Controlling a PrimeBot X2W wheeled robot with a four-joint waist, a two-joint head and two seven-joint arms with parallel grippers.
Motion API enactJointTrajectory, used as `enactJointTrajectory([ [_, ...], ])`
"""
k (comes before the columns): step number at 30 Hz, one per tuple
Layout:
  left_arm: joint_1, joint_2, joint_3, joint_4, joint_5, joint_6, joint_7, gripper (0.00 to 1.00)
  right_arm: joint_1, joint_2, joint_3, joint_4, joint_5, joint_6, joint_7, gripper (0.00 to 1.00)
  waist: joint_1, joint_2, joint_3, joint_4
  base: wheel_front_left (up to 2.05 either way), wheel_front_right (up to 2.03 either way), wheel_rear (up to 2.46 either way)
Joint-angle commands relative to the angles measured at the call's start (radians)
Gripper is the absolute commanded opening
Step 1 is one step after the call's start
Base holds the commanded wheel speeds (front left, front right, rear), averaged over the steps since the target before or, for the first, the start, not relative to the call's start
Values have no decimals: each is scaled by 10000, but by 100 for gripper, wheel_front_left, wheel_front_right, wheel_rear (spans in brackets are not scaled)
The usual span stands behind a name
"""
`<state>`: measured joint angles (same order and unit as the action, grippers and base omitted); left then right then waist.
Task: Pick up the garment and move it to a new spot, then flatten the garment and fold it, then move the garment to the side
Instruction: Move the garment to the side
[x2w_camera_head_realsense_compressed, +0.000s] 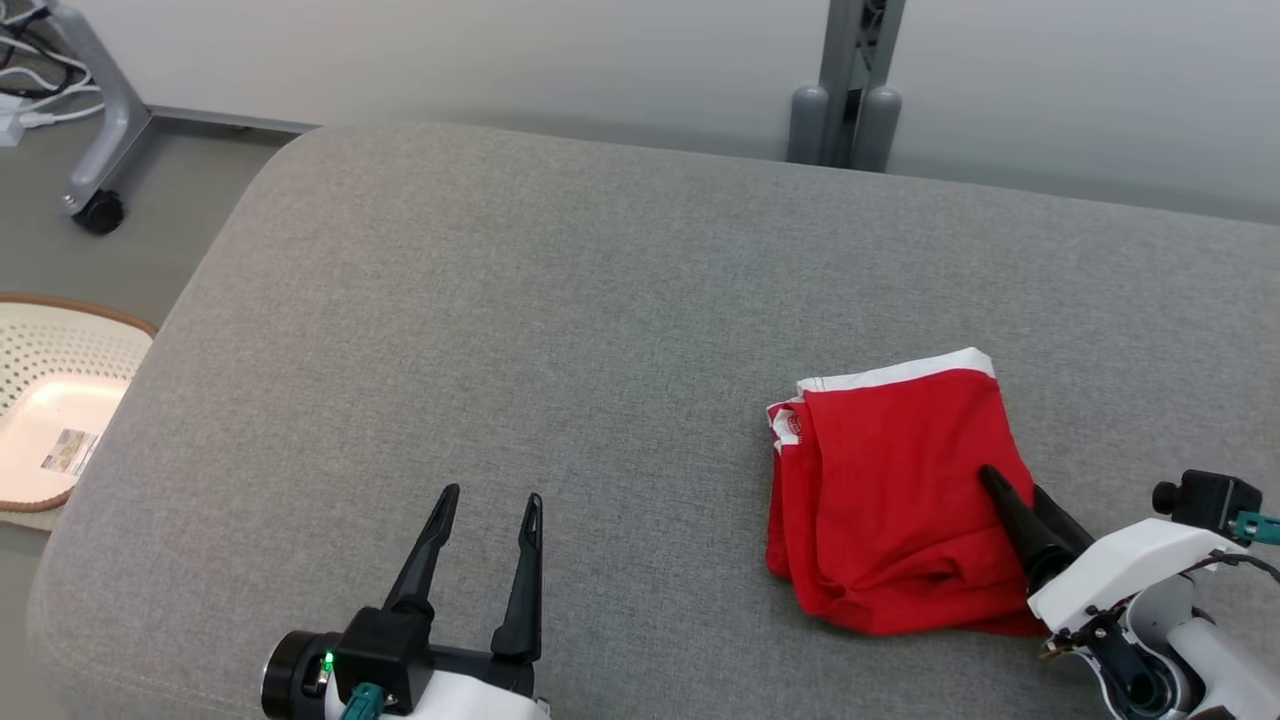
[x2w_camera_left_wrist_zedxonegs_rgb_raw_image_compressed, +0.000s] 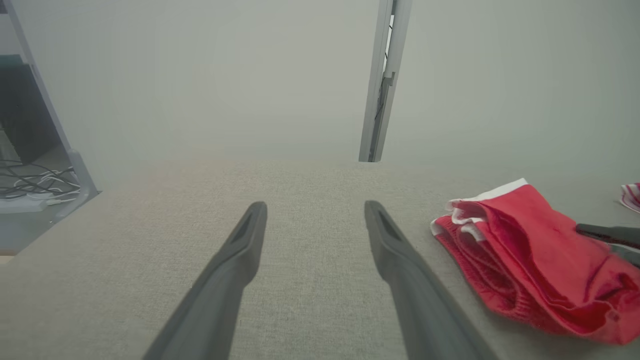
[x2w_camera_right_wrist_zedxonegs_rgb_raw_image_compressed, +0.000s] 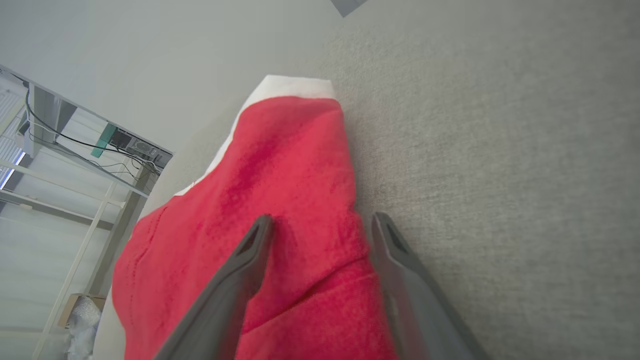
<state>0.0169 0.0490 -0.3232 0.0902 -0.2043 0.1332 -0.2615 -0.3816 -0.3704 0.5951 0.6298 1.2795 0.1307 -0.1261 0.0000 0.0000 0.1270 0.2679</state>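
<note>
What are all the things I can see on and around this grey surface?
garment: one, red with a white band, folded on the right of the padded surface
padded surface: one, grey fabric, in front of the robot
basket: one, white with a brown rim, on the floor at left
wheeled stand: one, grey, far left
post: one, grey, behind the surface
striped cloth: one, pink and white, beyond the garment
left gripper: one, dark, open over bare surface
right gripper: one, dark, open, fingers on the garment
</note>
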Motion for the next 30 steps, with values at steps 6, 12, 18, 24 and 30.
enactJointTrajectory([
  [6, -315, 38, -117, -191, -95, 97, -33, 100, -298, -101, 521, 182, 595, 1, 81, 48, 0, 0, 125, 138, 0, 0, 0],
  [12, -327, 37, -152, -222, -14, 90, -33, 100, -567, -316, 1076, 29, 828, 0, -259, 0, 0, 0, 108, 14, 0, 0, 0],
  [18, -331, 35, -169, -279, 53, 25, -33, 100, -866, -527, 1531, 101, 411, 0, -923, 0, 0, 0, 166, -247, 0, 0, 0],
  [24, -456, 35, -155, -369, 194, -24, -33, 100, -1426, -578, 1915, 226, -474, 0, -1365, 0, 0, 0, 283, -900, 0, 0, 0],
  [30, -572, 36, -67, -398, 394, -154, -33, 100, -1905, -587, 1562, 55, -1696, 0, -1411, 0, 0, 0, 389, -1796, 0, 0, 0],
])
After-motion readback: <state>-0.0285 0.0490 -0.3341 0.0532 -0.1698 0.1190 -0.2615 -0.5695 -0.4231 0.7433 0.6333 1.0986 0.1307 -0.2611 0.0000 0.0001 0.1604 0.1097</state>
